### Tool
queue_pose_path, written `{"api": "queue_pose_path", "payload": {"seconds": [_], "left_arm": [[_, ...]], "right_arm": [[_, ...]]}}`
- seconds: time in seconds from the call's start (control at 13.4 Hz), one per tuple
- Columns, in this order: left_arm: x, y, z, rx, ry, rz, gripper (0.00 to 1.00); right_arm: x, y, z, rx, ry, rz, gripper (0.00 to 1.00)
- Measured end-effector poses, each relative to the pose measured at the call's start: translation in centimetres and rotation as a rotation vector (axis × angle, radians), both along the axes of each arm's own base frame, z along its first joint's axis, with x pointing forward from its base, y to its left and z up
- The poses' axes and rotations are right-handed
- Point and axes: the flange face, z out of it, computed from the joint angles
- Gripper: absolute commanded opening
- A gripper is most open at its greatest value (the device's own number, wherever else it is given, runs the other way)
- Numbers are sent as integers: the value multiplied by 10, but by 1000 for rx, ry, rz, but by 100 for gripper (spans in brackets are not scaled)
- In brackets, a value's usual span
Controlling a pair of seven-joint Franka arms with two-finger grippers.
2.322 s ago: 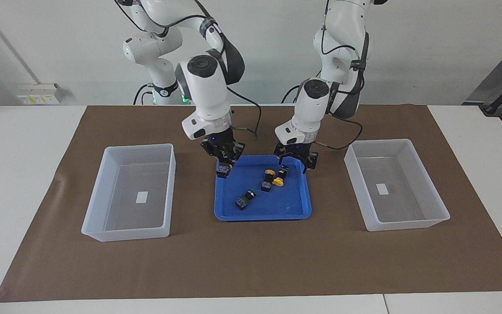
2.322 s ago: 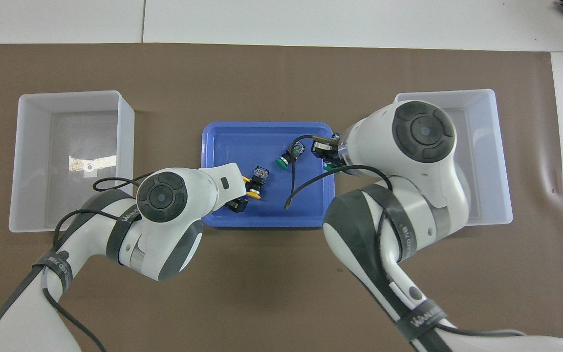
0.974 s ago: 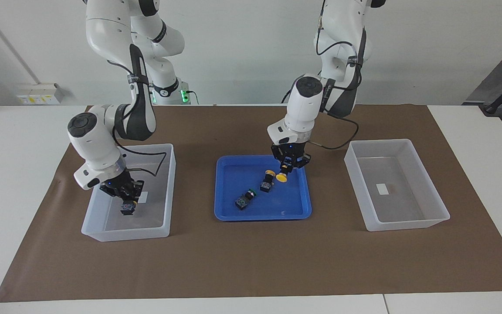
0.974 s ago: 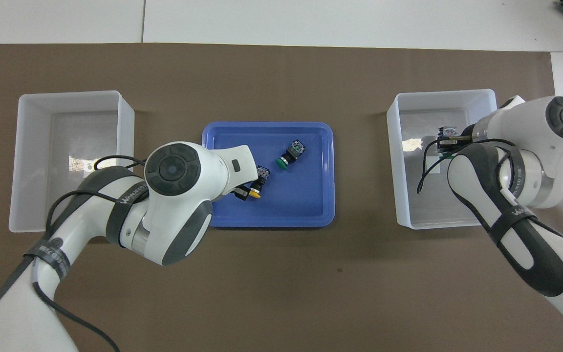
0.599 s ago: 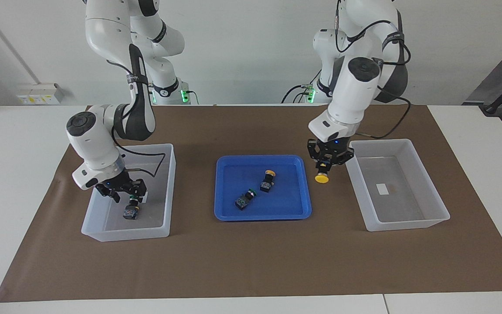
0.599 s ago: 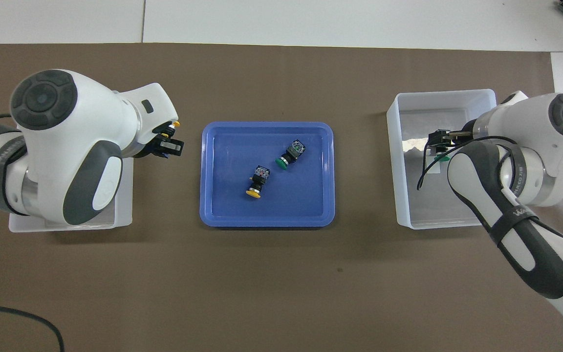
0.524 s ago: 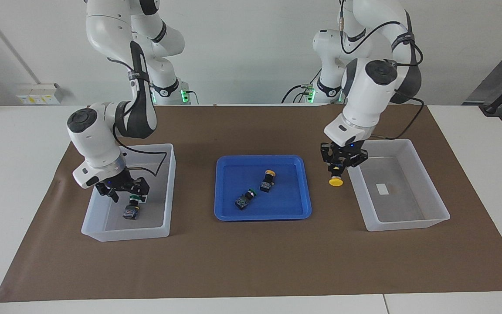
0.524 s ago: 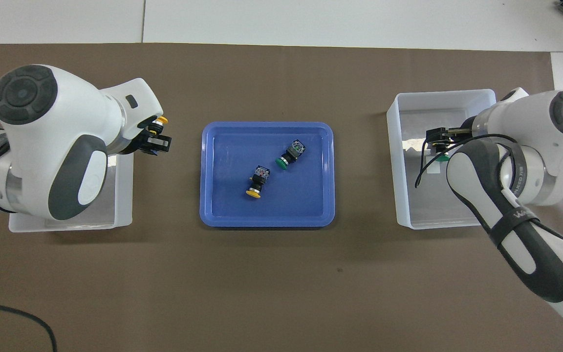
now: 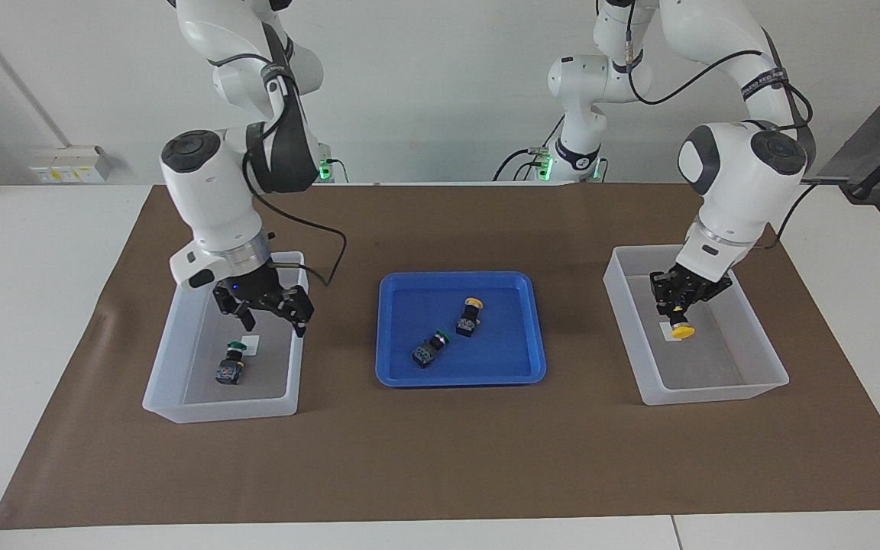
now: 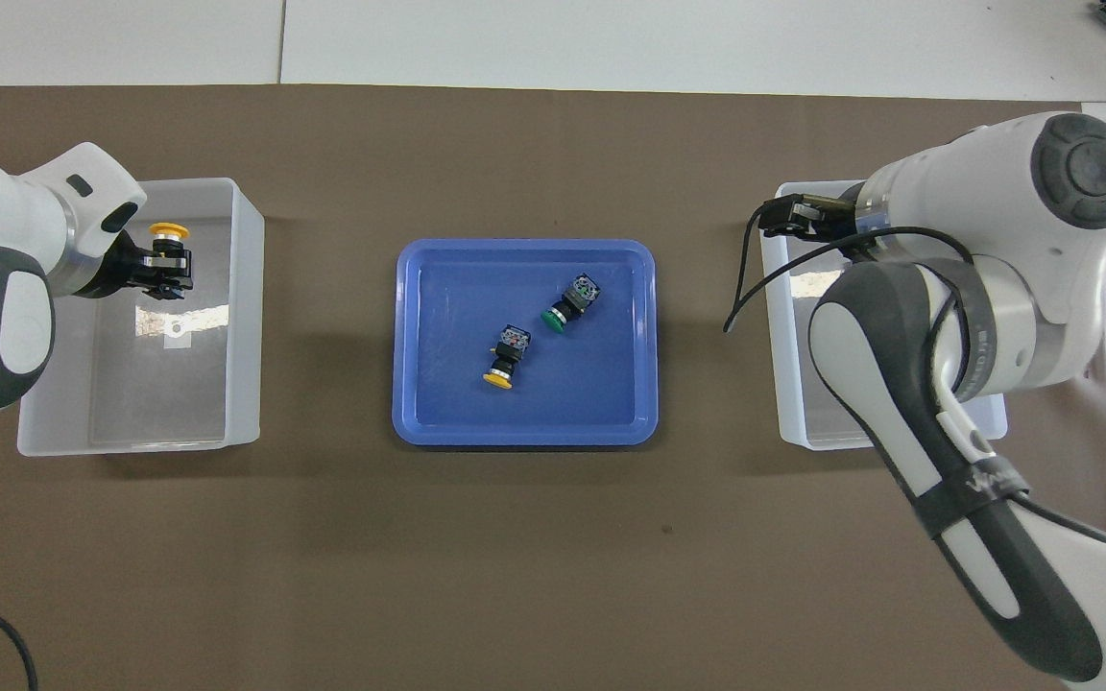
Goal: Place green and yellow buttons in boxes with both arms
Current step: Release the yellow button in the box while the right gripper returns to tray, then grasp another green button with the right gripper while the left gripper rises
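My left gripper [image 9: 675, 313] is shut on a yellow button [image 9: 683, 331] and holds it, cap sideways, inside the box [image 9: 715, 394] at the left arm's end. The overhead view shows that gripper [image 10: 169, 265], button [image 10: 167, 231] and box [image 10: 131, 444] too. My right gripper [image 9: 264, 316] hangs open and holds nothing, over the box [image 9: 218, 410] at the right arm's end. A green button [image 9: 230, 365] lies on that box's floor. In the overhead view the right arm hides that button.
A shallow blue tray [image 9: 516, 374] sits mid-table between the boxes, with a yellow button [image 9: 470, 315] and a green button [image 9: 428, 351] lying in it. Brown paper covers the table around them. Black cables trail from both wrists.
The right gripper opened, left the green button in its box and rose toward the tray. The left arm carried its yellow button from the tray into the other box.
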Motion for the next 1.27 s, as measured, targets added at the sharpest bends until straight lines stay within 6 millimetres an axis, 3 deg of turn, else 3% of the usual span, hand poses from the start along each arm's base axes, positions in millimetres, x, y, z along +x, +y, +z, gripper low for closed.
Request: {"api": "queue_pose_path", "payload": {"seconds": [0.22, 0.45, 0.52, 0.6, 0.75, 0.97, 1.12, 1.27], "left_arm": [[-5, 33, -46, 6, -3, 32, 0], [3, 49, -88, 14, -7, 39, 0], [5, 51, -101, 17, -10, 39, 64], [6, 52, -111, 18, -10, 37, 100], [7, 50, -115, 18, -11, 33, 100], [8, 49, -111, 18, -20, 29, 100], [12, 46, -98, 17, -37, 22, 100], [18, 38, -64, 10, -35, 8, 100]], "right_arm": [[-11, 80, -17, 39, -10, -68, 100], [-12, 143, -66, 57, 2, -136, 100], [-13, 165, -85, 60, 6, -154, 100], [-15, 184, -103, 64, 6, -166, 100], [-16, 205, -130, 64, 3, -168, 100], [-15, 205, -141, 55, 12, -169, 100], [-18, 208, -147, 47, 19, -161, 67], [-21, 212, -153, 40, 26, -150, 36]]}}
